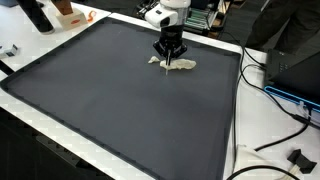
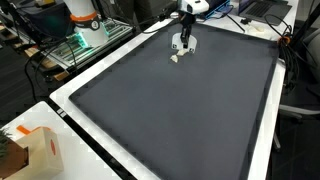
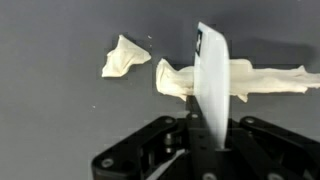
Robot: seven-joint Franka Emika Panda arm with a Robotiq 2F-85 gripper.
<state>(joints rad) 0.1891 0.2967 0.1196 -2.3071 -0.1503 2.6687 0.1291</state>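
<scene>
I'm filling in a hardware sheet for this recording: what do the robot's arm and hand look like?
The arm's last segment is white and rounded, with a dark band near the wrist. Below it, the hand is black and compact, narrowing towards its tips. In the wrist view its body looks matte black and angular. No markings or cables on it are legible.

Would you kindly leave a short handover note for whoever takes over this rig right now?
Gripper: low over the cream dough, with a white flat strip standing between its fingers; I cannot tell whether it is clamped.
Things: the dough lies on the black mat near one edge; a small scrap lies apart beside it.
Done: gripper is at the dough.
Left: dough not yet fully cut.
</scene>
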